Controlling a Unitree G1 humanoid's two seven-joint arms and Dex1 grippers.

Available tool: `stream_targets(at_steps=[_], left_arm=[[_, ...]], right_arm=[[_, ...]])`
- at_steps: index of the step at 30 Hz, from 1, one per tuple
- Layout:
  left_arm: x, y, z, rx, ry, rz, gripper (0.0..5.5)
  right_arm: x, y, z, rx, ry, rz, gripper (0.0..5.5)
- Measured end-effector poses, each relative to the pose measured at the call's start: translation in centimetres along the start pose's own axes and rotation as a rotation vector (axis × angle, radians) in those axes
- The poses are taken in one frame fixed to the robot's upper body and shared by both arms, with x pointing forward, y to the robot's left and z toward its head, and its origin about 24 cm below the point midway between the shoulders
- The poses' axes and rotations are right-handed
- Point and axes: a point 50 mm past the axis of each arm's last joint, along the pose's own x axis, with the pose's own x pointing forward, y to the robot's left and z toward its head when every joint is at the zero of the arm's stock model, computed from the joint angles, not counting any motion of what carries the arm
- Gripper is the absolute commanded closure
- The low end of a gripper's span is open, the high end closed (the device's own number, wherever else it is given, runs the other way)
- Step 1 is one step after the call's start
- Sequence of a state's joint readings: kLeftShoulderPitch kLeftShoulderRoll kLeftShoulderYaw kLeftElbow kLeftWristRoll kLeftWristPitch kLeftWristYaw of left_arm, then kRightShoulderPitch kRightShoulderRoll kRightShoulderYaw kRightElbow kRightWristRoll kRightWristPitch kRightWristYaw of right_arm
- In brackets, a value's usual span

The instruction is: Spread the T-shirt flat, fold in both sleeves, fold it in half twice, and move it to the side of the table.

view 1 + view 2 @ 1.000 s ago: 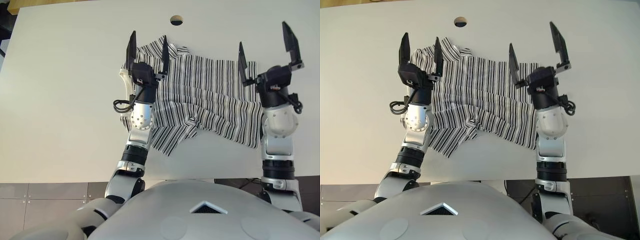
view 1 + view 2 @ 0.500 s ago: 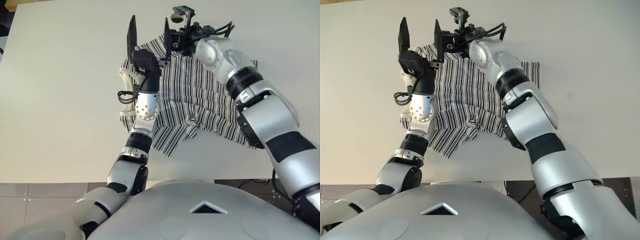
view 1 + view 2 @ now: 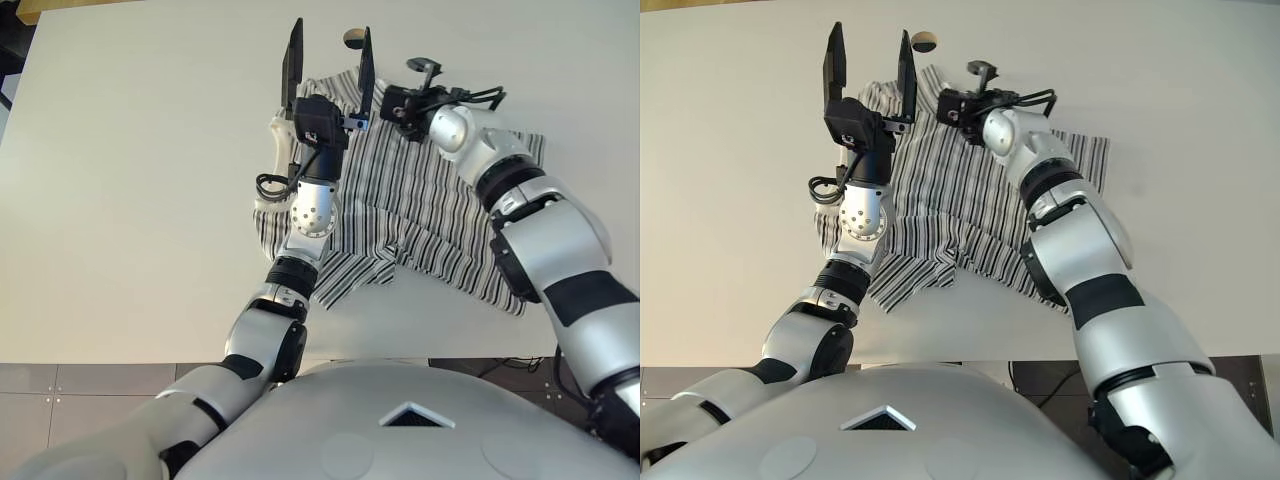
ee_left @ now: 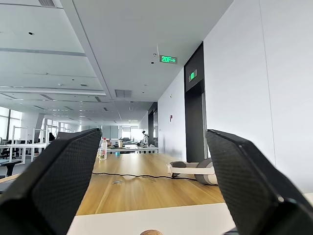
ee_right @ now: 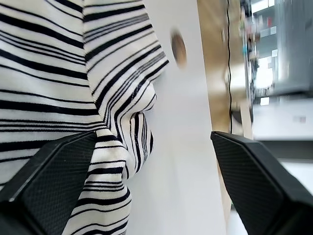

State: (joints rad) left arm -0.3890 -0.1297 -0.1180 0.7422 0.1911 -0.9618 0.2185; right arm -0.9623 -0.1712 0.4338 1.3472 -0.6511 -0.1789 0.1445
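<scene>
Striped T-shirt (image 3: 420,215) lay rumpled on the bench (image 3: 130,200), just short of the cable hole (image 3: 925,43). Spreading step was in hand. Left fingers (image 3: 292,70) were wide open, empty, raised beside the hole. Right fingers (image 5: 54,171) were open astride the bunched edge near the hole. Next move, I'd judge: pinch, pull flat.

The striped T-shirt (image 3: 405,205) lay rumpled on the white worktop (image 3: 130,180). The left pincer (image 3: 331,40) stood spread wide above its eleven o'clock edge.

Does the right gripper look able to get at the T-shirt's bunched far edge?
Probably yes: the right gripper is open, the bunched edge of the T-shirt lies between its fingers, and the raised left gripper seems clear of it.
</scene>
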Motion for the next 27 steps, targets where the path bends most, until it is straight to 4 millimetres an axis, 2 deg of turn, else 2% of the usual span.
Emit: stream_targets(at_steps=[4,6,10,12,14,17,19,21,24,27], left_arm=[[0.0,0.5,0.4,0.020,-0.028,0.000,1.54],[-0.1,1.2,0.8,0.049,-0.052,-0.002,1.54],[-0.3,3.1,1.5,0.168,-0.076,-0.035,1.54],[-0.9,4.2,1.2,0.317,-0.030,-0.115,1.54],[-1.4,4.9,1.0,0.434,0.014,-0.201,1.54],[-2.2,5.1,0.4,0.656,0.072,-0.474,1.54],[-2.8,4.8,0.2,0.780,0.086,-0.680,1.54],[-3.2,4.4,0.1,0.810,0.099,-0.766,1.54],[-3.8,3.6,-0.2,0.820,0.099,-0.866,1.54],[-3.7,1.9,-0.7,0.832,0.074,-0.980,1.54]], right_arm=[[-2.1,-1.8,-6.4,0.098,0.184,-0.090,1.17],[-3.3,-2.2,-8.9,0.128,0.254,-0.115,1.17],[-5.2,-2.3,-12.5,0.198,0.337,-0.170,1.17],[-7.0,-2.3,-15.1,0.240,0.399,-0.202,1.17],[-7.8,-2.2,-16.1,0.281,0.409,-0.228,1.17],[-8.1,-2.7,-15.8,0.410,0.297,-0.345,1.17],[-8.8,-6.1,-13.9,0.487,0.058,-0.569,1.17],[-10.0,-8.1,-12.2,0.487,-0.100,-0.693,1.17],[-12.0,-8.0,-10.5,0.447,-0.228,-0.769,1.17],[-14.2,-6.6,-8.9,0.406,-0.290,-0.795,1.17]])
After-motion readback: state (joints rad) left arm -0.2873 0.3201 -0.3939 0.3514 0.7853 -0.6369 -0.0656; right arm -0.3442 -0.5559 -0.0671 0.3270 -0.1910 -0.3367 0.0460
